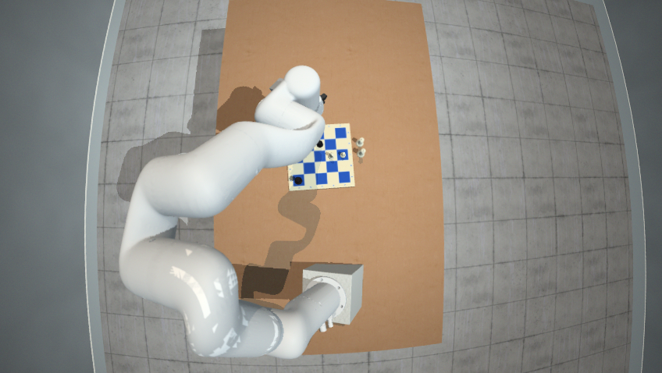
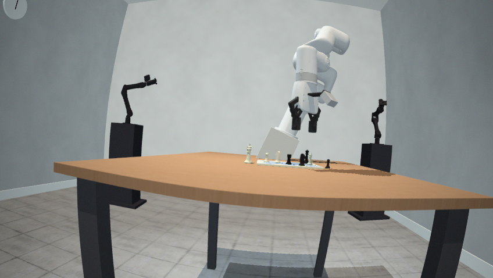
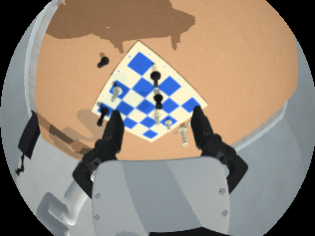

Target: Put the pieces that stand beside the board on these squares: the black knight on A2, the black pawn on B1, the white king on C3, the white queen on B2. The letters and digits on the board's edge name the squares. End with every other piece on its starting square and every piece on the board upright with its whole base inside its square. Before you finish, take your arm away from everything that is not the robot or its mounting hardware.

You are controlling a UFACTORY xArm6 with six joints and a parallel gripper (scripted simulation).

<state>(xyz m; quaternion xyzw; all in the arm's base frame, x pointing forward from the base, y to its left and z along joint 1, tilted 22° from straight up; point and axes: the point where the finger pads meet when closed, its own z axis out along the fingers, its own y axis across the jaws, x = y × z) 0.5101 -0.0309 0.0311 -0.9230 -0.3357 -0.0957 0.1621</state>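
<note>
My gripper (image 2: 304, 130) (image 3: 157, 116) is open and empty, high above the board (image 1: 332, 178) (image 3: 138, 46). The black knight (image 2: 302, 159) (image 3: 156, 76) stands upright on a light square in an edge row, next to a blue corner square. The black pawn (image 2: 328, 163) (image 3: 103, 61) stands beside the board. Both are hidden by the arm in the top view. Two tall white pieces, one (image 1: 360, 142) behind the other (image 1: 361, 152) (image 3: 183, 135), stand off the opposite edge; which is king or queen I cannot tell. The edge labels are too small to read.
On the board stand a black rook (image 1: 319, 143) (image 2: 289, 159), a tall black piece (image 1: 297, 180) (image 3: 103, 115) at a corner, a white pawn (image 1: 342, 154) (image 3: 168, 122), a white piece (image 1: 330, 155) beside it, and another white piece (image 2: 310, 159) (image 3: 116, 91) near the pawn's side.
</note>
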